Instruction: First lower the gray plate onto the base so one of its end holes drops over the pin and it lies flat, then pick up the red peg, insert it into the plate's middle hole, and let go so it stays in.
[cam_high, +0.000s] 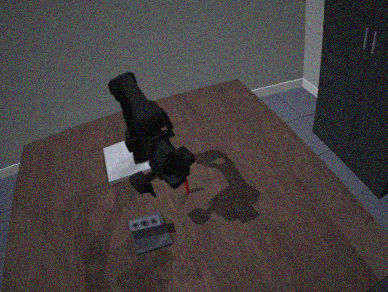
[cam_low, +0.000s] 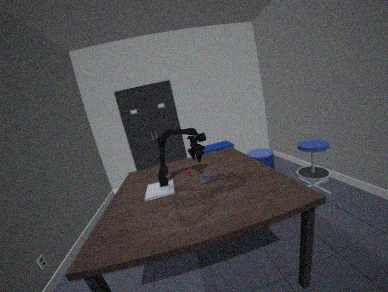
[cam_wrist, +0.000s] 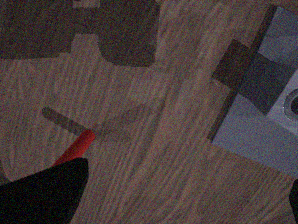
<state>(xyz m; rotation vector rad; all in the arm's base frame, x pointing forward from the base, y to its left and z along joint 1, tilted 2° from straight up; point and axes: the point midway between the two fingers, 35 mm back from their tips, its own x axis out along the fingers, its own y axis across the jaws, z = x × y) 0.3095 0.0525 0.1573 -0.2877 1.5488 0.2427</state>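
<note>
The gray plate (cam_high: 140, 224) (cam_wrist: 280, 118) lies on the gray base (cam_high: 154, 244) (cam_low: 211, 178) (cam_wrist: 236, 122); the top view shows its row of three holes. I cannot make out the pin. The red peg (cam_high: 187, 187) (cam_low: 189, 171) (cam_wrist: 75, 149) stands upright on the table, apart from the base, its upper part hidden behind a finger in the wrist view. My gripper (cam_high: 164, 191) (cam_low: 197, 160) (cam_wrist: 192, 181) is open and empty. It hangs above the table between the peg and the base, with one finger close to the peg in the wrist view.
The wooden table (cam_high: 280, 220) (cam_low: 240, 207) carries the arm's white mounting plate (cam_high: 116, 167) (cam_low: 154, 192) behind the gripper in the top view. The arm's shadow falls across the table and base. Blue stools (cam_low: 313, 146) stand off the table.
</note>
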